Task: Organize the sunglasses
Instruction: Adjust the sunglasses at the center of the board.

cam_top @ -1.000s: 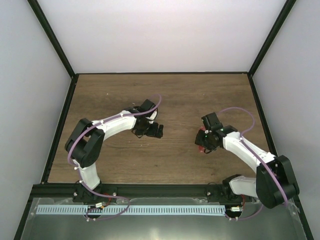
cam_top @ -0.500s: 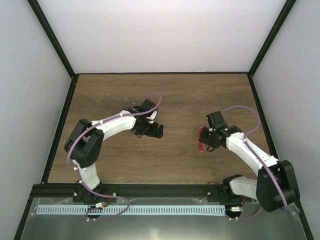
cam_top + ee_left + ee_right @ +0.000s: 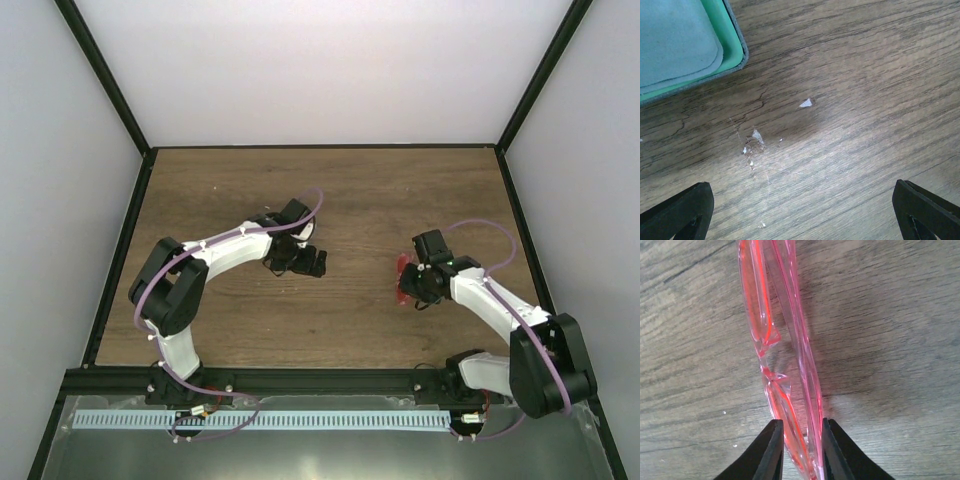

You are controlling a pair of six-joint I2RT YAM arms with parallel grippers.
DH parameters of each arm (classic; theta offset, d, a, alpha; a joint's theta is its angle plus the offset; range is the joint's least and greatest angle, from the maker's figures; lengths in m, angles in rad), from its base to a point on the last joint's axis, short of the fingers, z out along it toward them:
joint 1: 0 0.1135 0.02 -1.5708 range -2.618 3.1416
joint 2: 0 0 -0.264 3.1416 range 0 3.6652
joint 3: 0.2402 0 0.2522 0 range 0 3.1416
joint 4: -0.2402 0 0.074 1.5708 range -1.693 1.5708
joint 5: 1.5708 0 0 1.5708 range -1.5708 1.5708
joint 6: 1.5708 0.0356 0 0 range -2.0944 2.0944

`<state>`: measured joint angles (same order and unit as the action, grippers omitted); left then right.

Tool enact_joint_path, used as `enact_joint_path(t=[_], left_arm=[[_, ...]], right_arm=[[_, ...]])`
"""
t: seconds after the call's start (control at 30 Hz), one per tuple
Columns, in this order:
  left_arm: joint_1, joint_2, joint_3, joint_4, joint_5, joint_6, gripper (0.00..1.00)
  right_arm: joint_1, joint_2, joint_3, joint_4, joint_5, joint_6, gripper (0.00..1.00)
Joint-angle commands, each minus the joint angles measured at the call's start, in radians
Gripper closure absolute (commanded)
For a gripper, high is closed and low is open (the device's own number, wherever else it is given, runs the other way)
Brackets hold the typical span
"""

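The sunglasses (image 3: 782, 340), translucent red plastic, are pinched at one end between my right gripper's (image 3: 800, 427) fingers (image 3: 771, 450) and stretch away from them over the wood. In the top view they show as a red patch (image 3: 402, 278) just left of the right gripper (image 3: 415, 285), right of the table's middle. My left gripper (image 3: 800, 210) is wide open and empty over bare wood, and in the top view it (image 3: 312, 262) sits left of centre. A corner of the open case (image 3: 735, 42), green inside with a grey-blue rim, holds the light blue cloth (image 3: 675, 40).
The wooden table (image 3: 350, 190) has small white specks and a scuff (image 3: 754, 145) under the left gripper. A black frame (image 3: 120, 250) runs along the left, right and back edges, with grey walls behind it. In the top view the left arm (image 3: 235, 248) hides the case.
My right gripper, holding the sunglasses, has turned at the wrist and shifted slightly to the front and to the right. The left arm has not moved.
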<state>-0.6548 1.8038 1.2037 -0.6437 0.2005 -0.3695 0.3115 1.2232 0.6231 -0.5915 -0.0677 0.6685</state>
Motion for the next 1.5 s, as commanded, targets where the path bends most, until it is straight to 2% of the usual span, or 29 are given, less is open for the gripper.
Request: enact_joint_path(t=[0.0, 0.13, 0.37, 0.53, 0.67, 1.0, 1.3, 1.47], left_arm=[[0.004, -0.011, -0.009, -0.002, 0.005, 0.01, 0.0], [0.004, -0.008, -0.013, -0.004, 0.004, 0.013, 0.0], [0.004, -0.011, -0.02, -0.002, 0.0, 0.015, 0.0], [0.004, -0.013, -0.025, 0.002, 0.002, 0.014, 0.0], [0.004, -0.011, -0.029, 0.011, 0.005, 0.011, 0.0], [0.004, -0.003, -0.021, 0.015, 0.01, 0.013, 0.0], [0.004, 0.0, -0.018, 0.012, 0.001, 0.014, 0.0], [0.004, 0.003, -0.021, 0.011, -0.005, 0.015, 0.0]], right_arm=[[-0.01, 0.0, 0.002, 0.023, -0.004, -0.002, 0.81], [-0.01, -0.002, -0.003, 0.028, -0.011, -0.003, 0.9], [-0.009, -0.001, -0.004, 0.029, -0.02, 0.0, 0.98], [-0.011, -0.02, 0.051, -0.047, 0.03, -0.002, 0.99], [-0.01, 0.003, 0.154, -0.176, 0.111, -0.018, 0.99], [0.07, 0.258, 0.404, -0.543, 0.473, 0.043, 0.99], [0.212, 0.494, 0.493, -0.663, 0.597, 0.18, 0.99], [0.267, 0.593, 0.517, -0.647, 0.583, 0.195, 0.94]])
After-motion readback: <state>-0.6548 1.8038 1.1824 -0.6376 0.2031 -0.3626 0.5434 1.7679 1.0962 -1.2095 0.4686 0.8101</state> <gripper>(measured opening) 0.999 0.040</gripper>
